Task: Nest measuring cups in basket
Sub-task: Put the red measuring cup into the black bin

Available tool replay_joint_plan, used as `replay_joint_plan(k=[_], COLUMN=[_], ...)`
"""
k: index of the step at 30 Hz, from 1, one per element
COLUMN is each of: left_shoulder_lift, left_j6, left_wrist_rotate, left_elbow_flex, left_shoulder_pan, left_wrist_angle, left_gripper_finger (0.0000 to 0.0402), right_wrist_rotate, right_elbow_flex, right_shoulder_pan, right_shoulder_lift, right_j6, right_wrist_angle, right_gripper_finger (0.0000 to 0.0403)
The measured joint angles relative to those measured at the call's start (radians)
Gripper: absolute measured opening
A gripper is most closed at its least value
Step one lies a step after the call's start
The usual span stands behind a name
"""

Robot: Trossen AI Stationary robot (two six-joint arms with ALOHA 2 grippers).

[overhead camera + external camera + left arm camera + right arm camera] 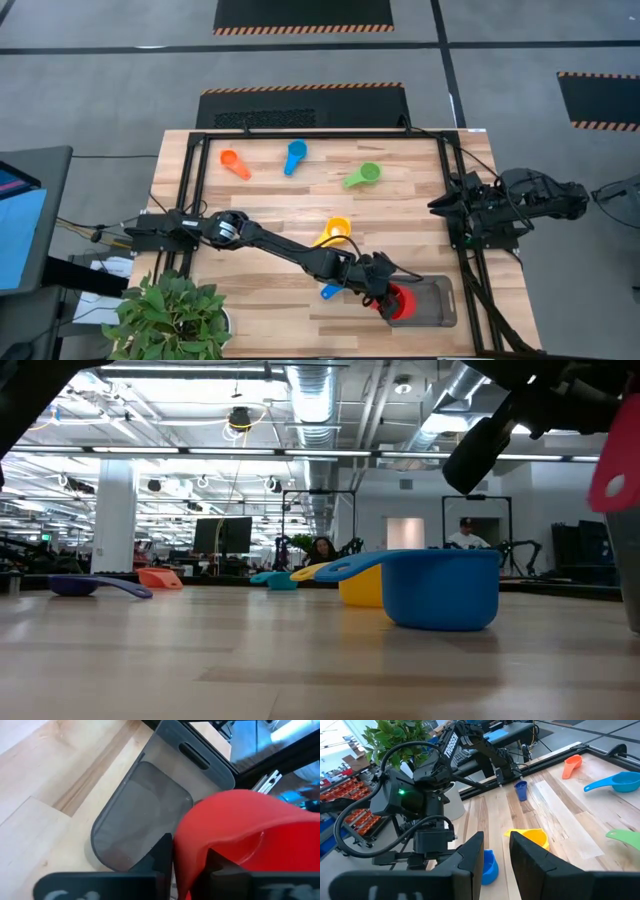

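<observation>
From above, the left gripper is reaching over the basket, clamping the red cup above its near-left end, while the right gripper is waiting beyond the basket, fingers partly open. In the left wrist view, the fingers are pinching the red cup above the basket.

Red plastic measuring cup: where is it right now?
In the high view, the red plastic measuring cup is held by the left gripper over the left end of the dark grey rectangular basket.
</observation>
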Motion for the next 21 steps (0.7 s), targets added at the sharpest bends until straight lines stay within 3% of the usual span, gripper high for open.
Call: replay_joint_plan(k=[10,21], left_shoulder_lift=[0.0,0.0], left_j6=[-0.019,-0.02], left_wrist_rotate=[-0.001,0.028], left_elbow_flex=[0.0,0.0], left_shoulder_pan=[0.004,0.004], left_wrist_angle=[0.001,0.0], left_gripper_finger=[0.0075,0.008], right_wrist_rotate=[0.0,0.0], right_elbow_flex=[0.0,0.0], right_shoulder_pan=[0.0,0.0], right_shoulder_lift=[0.0,0.0], right_j6=[0.0,0.003], right_wrist_angle=[0.0,0.0], right_gripper_finger=[0.0118,0.0118])
